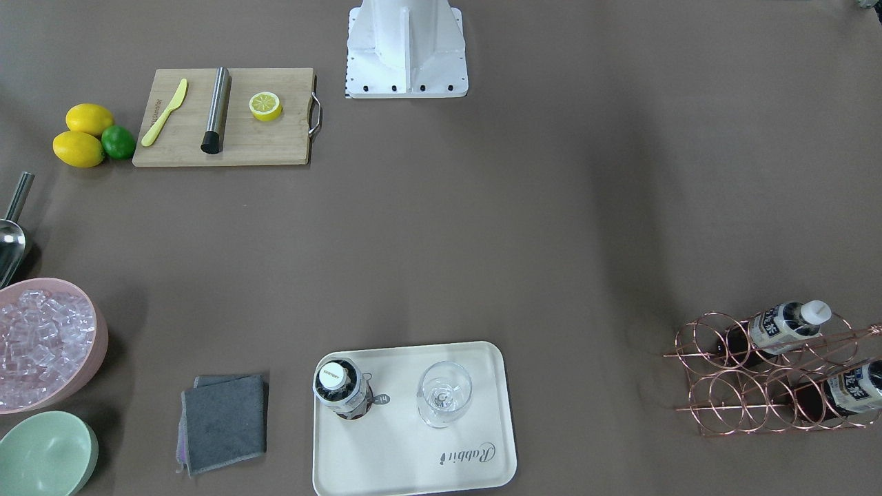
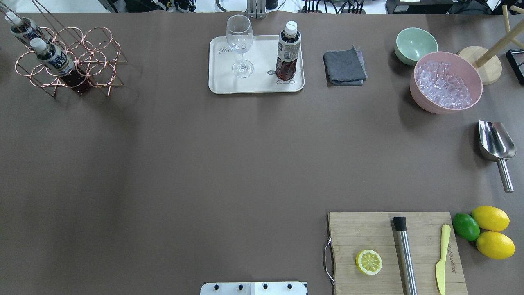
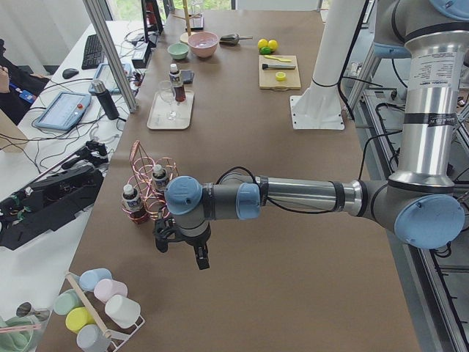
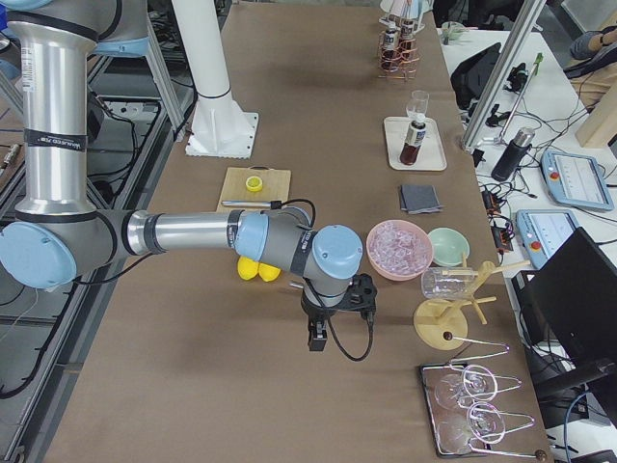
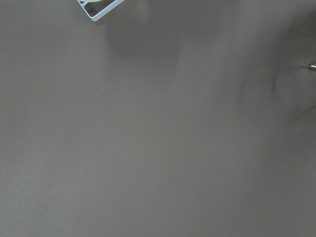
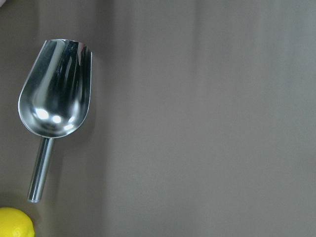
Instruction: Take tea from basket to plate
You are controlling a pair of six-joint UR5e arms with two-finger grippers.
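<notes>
Whether the left gripper (image 3: 181, 251) is open I cannot tell, and the wire rings of the basket (image 3: 139, 158) just beyond it could snag a tea (image 3: 132, 204) pulled askew.

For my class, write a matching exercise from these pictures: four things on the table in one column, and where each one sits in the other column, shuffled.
Things
1. half lemon
2. ice cubes
3. upright tea bottle
4. metal scoop

Places
A. on the cream tray
B. in the pink bowl
C. on the wooden board
D. straight on the table

Pairs: 1-C, 2-B, 3-A, 4-D
</notes>
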